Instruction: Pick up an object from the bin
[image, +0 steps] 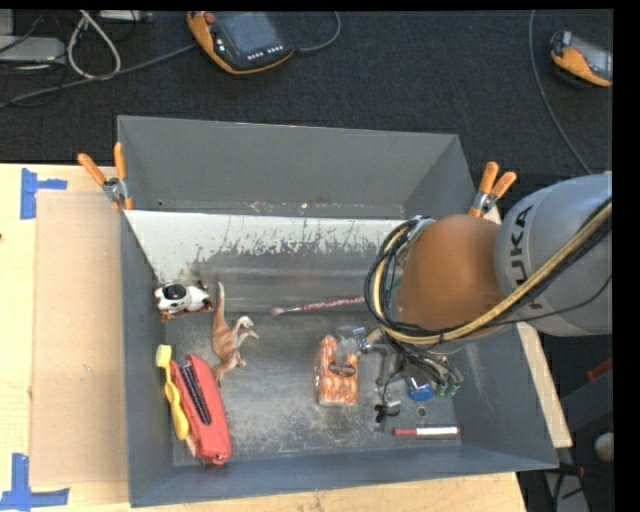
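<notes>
Orange packet (338, 372), scuffed grey bin (280, 415)

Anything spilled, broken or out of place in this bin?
Nothing stands out. The toy dinosaur lies on its side by the red and yellow toy, and the orange packet beside the gripper looks crumpled.

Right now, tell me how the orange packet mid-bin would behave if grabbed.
The orange packet looks crinkled and shiny, so it probably crumples under a squeeze and may slip. It seems thin wrapping, likely light for its size. Lying flat on the bin floor, it should not roll.
</notes>
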